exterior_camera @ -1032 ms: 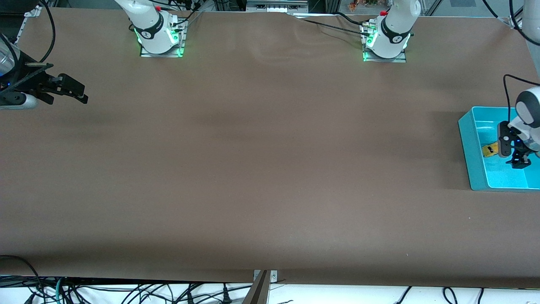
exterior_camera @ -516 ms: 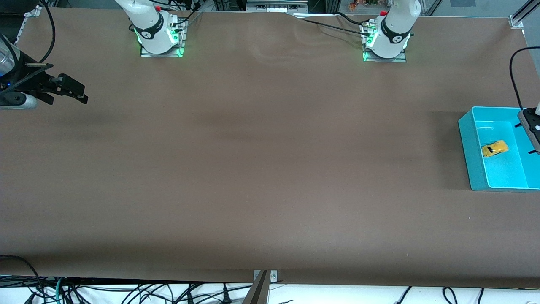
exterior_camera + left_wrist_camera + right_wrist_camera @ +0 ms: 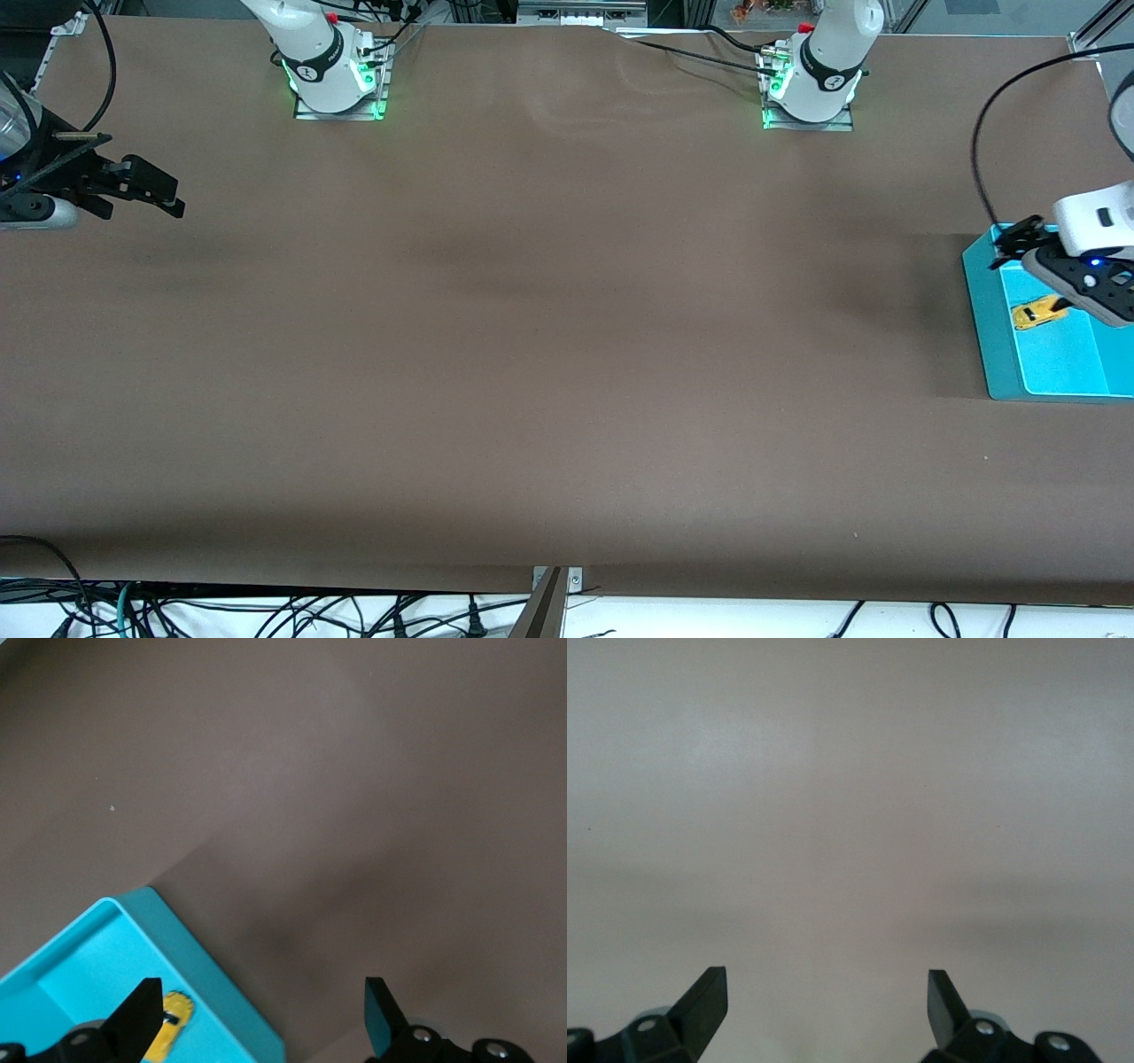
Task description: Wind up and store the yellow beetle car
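Observation:
The yellow beetle car (image 3: 1035, 313) lies in the turquoise bin (image 3: 990, 346) at the left arm's end of the table, partly covered by the left hand. In the left wrist view the car (image 3: 168, 1037) peeks out beside one fingertip, inside the bin (image 3: 204, 974). My left gripper (image 3: 1015, 239) is open and empty, up in the air over the bin's corner nearest the robots' bases; in its wrist view (image 3: 261, 1014) the jaws stand wide apart. My right gripper (image 3: 159, 197) is open and empty, waiting over the right arm's end of the table, with only bare table in its wrist view (image 3: 827, 992).
The brown table (image 3: 567, 337) holds nothing else. The two arm bases (image 3: 332, 75) (image 3: 811, 84) stand along the edge farthest from the front camera. Cables hang below the near edge.
My left gripper rose out of the bin, leaving the car lying in it, swung away and now hangs turned over the bin's corner. The right arm has not moved.

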Tool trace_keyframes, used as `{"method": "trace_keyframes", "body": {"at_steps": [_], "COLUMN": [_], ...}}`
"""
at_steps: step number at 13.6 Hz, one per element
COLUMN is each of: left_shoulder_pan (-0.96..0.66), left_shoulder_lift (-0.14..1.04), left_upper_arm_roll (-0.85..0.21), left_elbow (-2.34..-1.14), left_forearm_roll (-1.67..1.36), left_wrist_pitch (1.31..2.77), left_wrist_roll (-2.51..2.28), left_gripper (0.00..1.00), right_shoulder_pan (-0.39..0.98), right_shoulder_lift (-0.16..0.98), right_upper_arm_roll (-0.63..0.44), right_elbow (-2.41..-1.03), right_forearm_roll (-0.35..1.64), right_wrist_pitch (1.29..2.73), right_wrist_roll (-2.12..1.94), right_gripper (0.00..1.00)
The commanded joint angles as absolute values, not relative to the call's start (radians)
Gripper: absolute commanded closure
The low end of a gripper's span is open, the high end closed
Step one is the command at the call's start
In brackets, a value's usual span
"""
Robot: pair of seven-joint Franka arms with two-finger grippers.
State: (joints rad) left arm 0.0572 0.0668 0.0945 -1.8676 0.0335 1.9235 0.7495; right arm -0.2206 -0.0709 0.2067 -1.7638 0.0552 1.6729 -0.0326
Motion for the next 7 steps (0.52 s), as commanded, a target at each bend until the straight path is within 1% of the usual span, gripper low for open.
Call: {"method": "trace_keyframes", "body": {"at_steps": [1,3,5,6,7], "left_shoulder_pan": [0.048,0.048,0.051,0.051,0.060], "left_shoulder_lift": [0.005,-0.014,-0.020,-0.015,-0.012], "left_upper_arm_roll": [0.040,-0.032,-0.101,-0.118,-0.111], "left_elbow": [-1.879,-1.867,-1.814,-1.789,-1.789], "left_forearm_roll": [-0.011,-0.012,0.001,0.003,-0.003], "left_wrist_pitch": [1.879,1.852,1.826,1.824,1.824], "left_wrist_roll": [0.472,0.276,0.073,0.069,0.071], "left_gripper": [0.00,0.00,0.00,0.00,0.00], "right_shoulder_pan": [-0.222,-0.222,-0.222,-0.224,-0.224], "right_shoulder_lift": [-0.063,-0.063,-0.063,-0.063,-0.063], "right_upper_arm_roll": [0.209,0.210,0.209,0.209,0.209], "right_elbow": [-1.743,-1.743,-1.743,-1.743,-1.743], "right_forearm_roll": [0.044,0.044,0.044,0.046,0.046], "right_wrist_pitch": [1.658,1.658,1.658,1.658,1.658], "right_wrist_roll": [-0.015,-0.015,-0.015,-0.015,-0.015], "right_gripper": [0.00,0.00,0.00,0.00,0.00]}}
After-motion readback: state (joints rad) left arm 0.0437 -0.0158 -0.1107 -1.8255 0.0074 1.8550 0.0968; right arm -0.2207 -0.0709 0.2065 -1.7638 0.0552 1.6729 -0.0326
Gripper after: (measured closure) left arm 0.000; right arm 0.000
